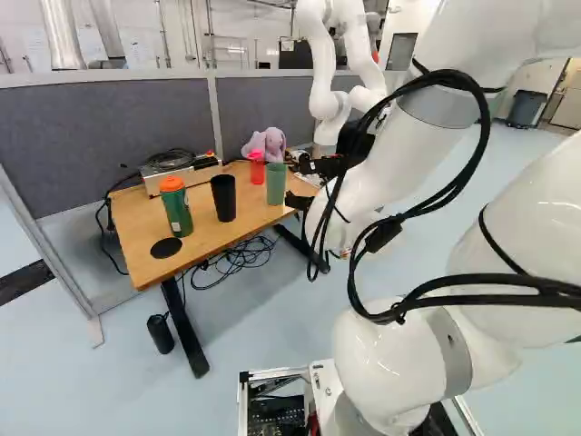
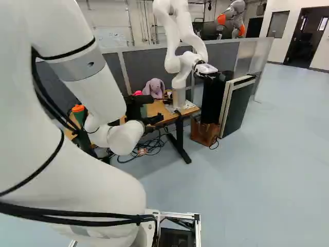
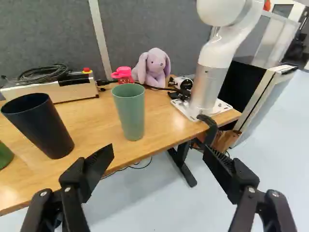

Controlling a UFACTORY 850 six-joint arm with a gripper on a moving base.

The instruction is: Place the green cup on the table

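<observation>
On the table (image 3: 89,121), upright green cup (image 3: 130,116)

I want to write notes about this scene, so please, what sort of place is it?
Probably a robotics lab or workshop: another robot is mounted on the wooden table, with coiled cable nearby and grey partitions behind.

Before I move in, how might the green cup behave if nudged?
The green cup narrows toward its base, so a push near the rim would probably tip it. Its thin rim suggests a light shell; round sides could let it roll once down.
</observation>
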